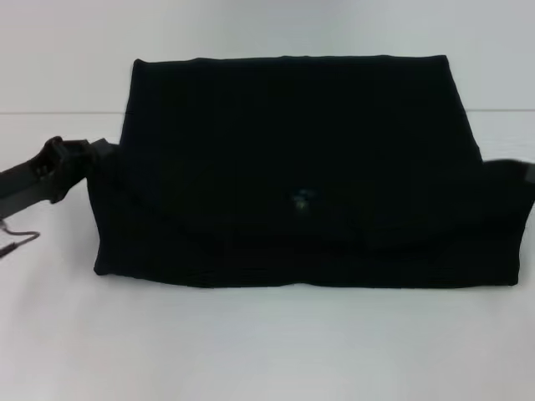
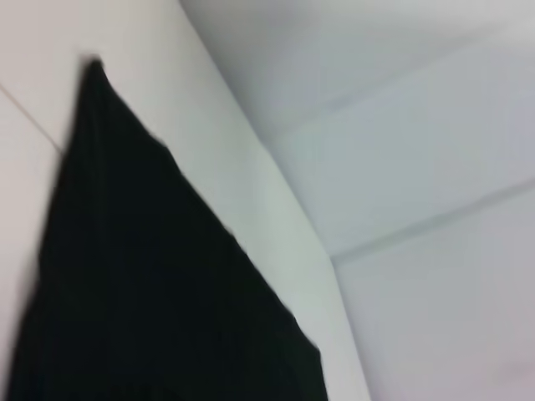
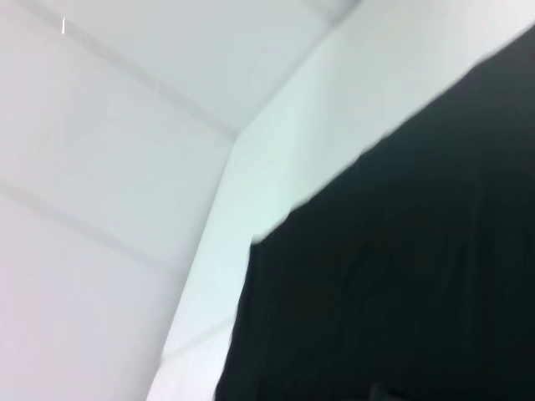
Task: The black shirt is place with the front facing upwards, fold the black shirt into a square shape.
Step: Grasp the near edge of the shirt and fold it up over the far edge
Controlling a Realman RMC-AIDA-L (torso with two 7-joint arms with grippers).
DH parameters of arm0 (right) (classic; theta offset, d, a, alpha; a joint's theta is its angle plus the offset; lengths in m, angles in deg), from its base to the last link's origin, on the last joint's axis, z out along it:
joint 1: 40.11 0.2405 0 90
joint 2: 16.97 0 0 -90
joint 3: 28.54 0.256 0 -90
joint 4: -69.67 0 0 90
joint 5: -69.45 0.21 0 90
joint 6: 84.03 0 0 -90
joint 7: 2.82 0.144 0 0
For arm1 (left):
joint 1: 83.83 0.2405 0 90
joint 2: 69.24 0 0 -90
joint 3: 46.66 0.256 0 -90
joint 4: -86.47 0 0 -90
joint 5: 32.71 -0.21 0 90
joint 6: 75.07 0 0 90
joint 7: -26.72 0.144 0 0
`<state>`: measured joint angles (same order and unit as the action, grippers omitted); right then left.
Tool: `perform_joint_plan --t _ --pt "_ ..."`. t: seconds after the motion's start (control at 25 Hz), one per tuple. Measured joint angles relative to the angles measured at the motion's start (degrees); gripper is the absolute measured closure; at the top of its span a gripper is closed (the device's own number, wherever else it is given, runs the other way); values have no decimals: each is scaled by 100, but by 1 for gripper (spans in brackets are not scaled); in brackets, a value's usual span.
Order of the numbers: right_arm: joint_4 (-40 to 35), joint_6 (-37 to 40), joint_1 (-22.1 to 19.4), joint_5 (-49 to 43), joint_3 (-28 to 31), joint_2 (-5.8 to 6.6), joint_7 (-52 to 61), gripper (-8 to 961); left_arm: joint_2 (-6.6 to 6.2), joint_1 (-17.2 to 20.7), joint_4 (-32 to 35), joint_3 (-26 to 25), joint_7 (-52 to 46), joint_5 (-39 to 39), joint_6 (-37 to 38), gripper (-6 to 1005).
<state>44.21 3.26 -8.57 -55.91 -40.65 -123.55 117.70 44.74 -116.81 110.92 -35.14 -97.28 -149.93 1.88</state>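
A plain white surface fills the head view, and behind it rises a pale wall, the line where the two meet running across behind the cloth. Both wrist views show the same white setting: flat pale planes joined by faint seams, with nothing else standing on them.

The black shirt takes up the middle of the surface as a broad, folded block, wider than it is deep. Its far edge is straight and its near edge lies almost parallel to it, while the two side edges flare outward toward the robot. A softly curved fold line crosses the lower half, and a small pale speck sits near the centre of the cloth; what it is cannot be made out. No print shows on the upturned face.

The left gripper reaches in from the left edge and meets the shirt's left side, its tip lost against the dark cloth, so I cannot tell whether its fingers are spread or pinched. The right gripper is only a dark bar at the right edge, merged with the shirt's right side, and its fingers cannot be read either.

In the left wrist view the shirt appears as a tapering black wedge; in the right wrist view the shirt fills one corner, cut off by the frame.
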Motion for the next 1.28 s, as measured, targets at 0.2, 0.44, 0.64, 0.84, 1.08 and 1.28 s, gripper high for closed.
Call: perform_joint_plan --t 0.2,0.44,0.64,0.84,1.08,1.28 --pt "148 -846 84 458 -16 -377 -653 923 268 -80 -71 4 540 364 -475 967" --pt "160 -1582 316 750 -16 -717 -1240 923 435 -249 -90 21 1046 727 -955 965" --pt "177 -1844 380 1290 -7 -821 -1573 923 465 -361 -94 17 1214 956 -1319 963" --pt "187 -2169 387 1591 -18 -981 -1885 923 617 -443 -112 48 1567 1208 -1746 961" --pt "190 -2551 410 1800 -25 -1128 -2263 922 725 -637 -171 51 1822 1224 -2301 958" --pt "207 -2801 456 1843 -3 -1208 -2552 907 792 -775 -174 51 2067 1243 -2527 955"
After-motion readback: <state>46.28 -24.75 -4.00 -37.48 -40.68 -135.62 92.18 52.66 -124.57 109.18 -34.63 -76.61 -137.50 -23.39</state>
